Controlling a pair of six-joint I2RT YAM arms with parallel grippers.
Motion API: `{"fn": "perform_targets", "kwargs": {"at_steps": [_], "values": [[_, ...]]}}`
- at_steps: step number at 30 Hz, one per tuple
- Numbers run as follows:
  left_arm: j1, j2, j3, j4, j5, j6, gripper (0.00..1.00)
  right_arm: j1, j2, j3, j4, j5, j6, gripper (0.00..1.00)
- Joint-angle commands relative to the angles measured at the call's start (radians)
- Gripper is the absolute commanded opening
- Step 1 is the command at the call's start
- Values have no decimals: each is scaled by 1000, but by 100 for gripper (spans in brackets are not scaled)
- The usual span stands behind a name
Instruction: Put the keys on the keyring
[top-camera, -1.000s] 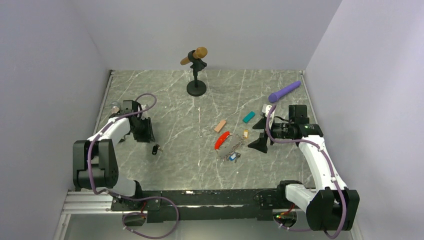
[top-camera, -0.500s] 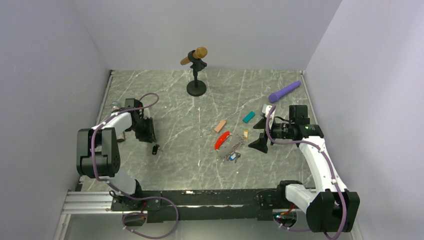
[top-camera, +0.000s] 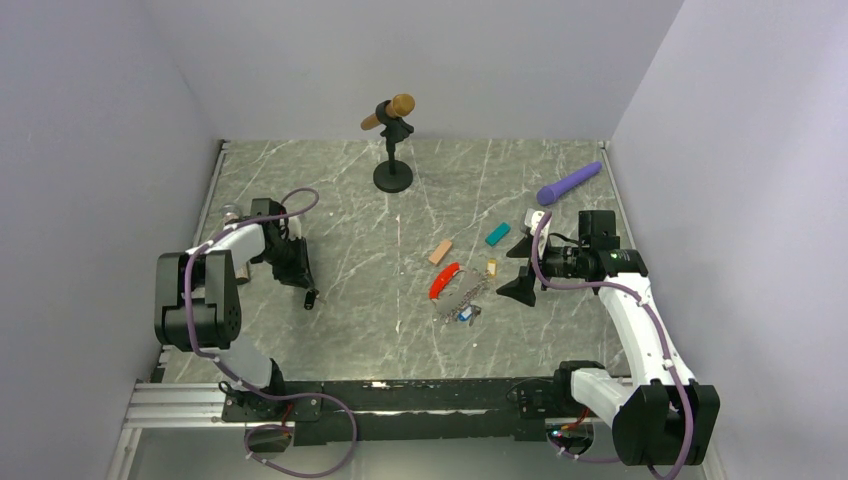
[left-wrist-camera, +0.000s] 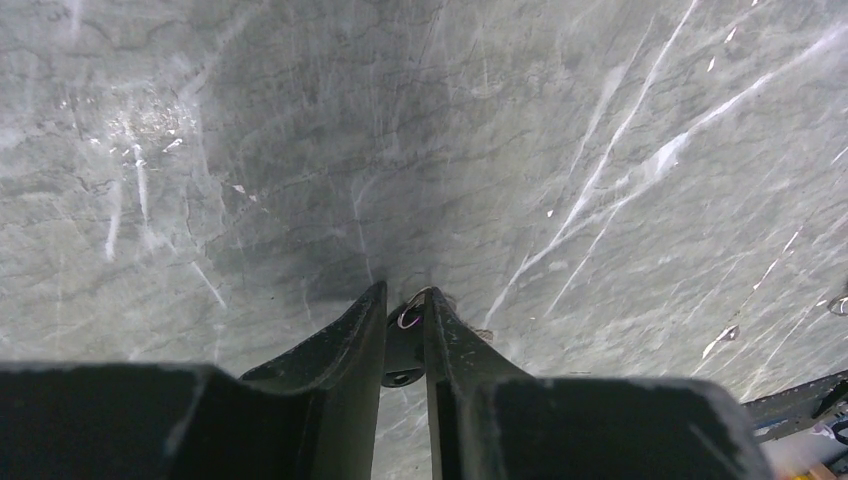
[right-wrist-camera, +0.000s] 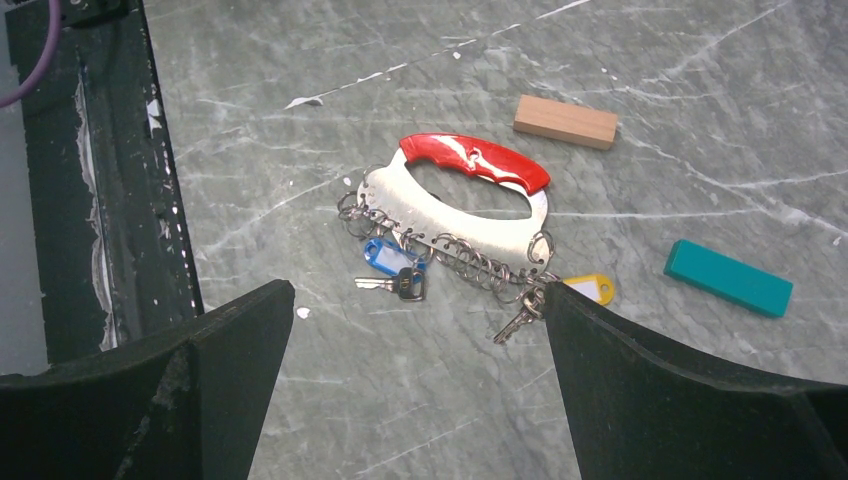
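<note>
The left end effector (left-wrist-camera: 405, 300) is pinched narrow on the black head of the keys (left-wrist-camera: 403, 352), down low on the left side of the tabletop (top-camera: 350, 200). The keyring (right-wrist-camera: 440, 212) (red clip, chain, blue and yellow tags) lies flat well apart, on the right side, close by the right end effector (top-camera: 520, 268) — its fingers stand wide, holding nothing.

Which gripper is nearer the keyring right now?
Right. The right gripper sits wide open just right of the keyring. The left gripper is far off to the left, its fingers either side of a loose key.
</note>
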Motion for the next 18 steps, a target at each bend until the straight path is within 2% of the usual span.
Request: {"fn": "perform_targets", "kwargs": {"at_steps": [1, 5, 7, 12, 18], "values": [[3, 11, 17, -14, 31, 24, 24, 5, -22, 4, -3, -10, -25, 100], [3, 13, 17, -17, 42, 27, 11, 4, -21, 4, -3, -8, -27, 100], [2, 13, 17, -19, 48, 29, 1, 27, -21, 4, -3, -7, -27, 100], [3, -24, 11, -9, 79, 31, 0, 30, -19, 3, 0, -2, -25, 100], [-33, -231, -45, 103, 278, 44, 0, 30, -16, 3, 1, -3, -26, 100]]}}
